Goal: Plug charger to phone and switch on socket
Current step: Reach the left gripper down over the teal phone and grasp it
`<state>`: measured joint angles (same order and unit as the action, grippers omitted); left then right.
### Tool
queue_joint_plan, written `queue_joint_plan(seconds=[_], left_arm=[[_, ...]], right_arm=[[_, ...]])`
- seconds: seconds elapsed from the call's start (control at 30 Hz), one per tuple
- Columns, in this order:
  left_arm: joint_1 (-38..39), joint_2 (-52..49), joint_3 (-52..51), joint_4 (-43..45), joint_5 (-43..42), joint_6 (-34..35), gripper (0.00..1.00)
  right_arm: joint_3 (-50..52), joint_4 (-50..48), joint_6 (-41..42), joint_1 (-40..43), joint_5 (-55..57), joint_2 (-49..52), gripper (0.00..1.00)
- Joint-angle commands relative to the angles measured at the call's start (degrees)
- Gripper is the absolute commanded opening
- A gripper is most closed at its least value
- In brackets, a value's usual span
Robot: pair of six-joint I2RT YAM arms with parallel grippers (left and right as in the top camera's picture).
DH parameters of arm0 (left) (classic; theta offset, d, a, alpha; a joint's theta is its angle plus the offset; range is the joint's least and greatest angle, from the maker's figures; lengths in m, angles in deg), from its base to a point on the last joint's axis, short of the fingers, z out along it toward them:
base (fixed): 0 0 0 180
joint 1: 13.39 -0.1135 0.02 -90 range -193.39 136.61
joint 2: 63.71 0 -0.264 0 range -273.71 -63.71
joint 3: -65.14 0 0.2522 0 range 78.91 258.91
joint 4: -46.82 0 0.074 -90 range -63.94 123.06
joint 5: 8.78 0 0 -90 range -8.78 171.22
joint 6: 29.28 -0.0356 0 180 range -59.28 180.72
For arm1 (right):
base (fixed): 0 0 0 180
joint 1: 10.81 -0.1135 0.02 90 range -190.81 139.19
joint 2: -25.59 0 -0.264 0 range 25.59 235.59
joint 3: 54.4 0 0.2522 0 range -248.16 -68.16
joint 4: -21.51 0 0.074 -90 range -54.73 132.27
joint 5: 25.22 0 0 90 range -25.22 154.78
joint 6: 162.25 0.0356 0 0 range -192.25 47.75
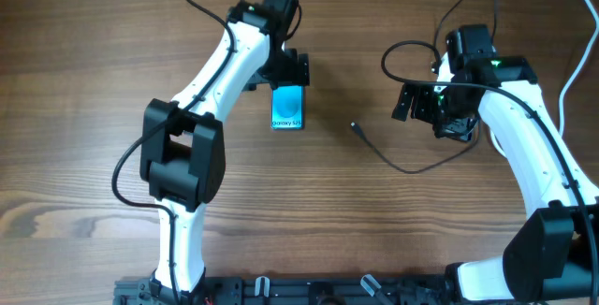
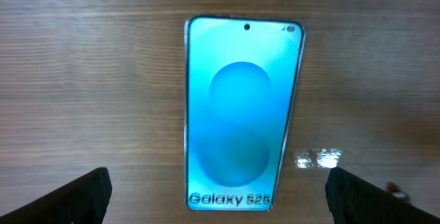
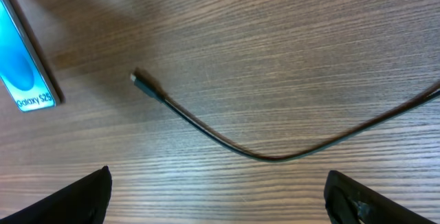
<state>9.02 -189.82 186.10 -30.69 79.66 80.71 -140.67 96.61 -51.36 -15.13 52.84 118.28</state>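
The left pincer hangs spread wide over the phone, gripping nothing. The phone lies flat on the worktop, screen up, with its Galaxy-lettered end nearest the pincer. To the right, apart from the phone, the charger lies loose, its connector pointing toward the phone, so nothing is plugged in yet. The right pincer, also spread and empty, hovers near the cable's bend. No socket is in view. Plugging in and switching on both remain.
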Motion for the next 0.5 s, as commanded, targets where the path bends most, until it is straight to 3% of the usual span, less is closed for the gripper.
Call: queue_joint_plan(seconds=[0.0, 0.47], left_arm=[[1.01, -0.83, -4.13, 3.08, -0.28, -0.94, 1.00], [3.26, -6.36, -5.75, 7.02, 0.09, 0.17, 1.00]], right_arm=[[-0.22, -0.48, 1.77, -0.17, -0.15, 0.76, 0.99], [-0.22, -1.09, 1.81, -0.20, -0.15, 0.76, 0.99]])
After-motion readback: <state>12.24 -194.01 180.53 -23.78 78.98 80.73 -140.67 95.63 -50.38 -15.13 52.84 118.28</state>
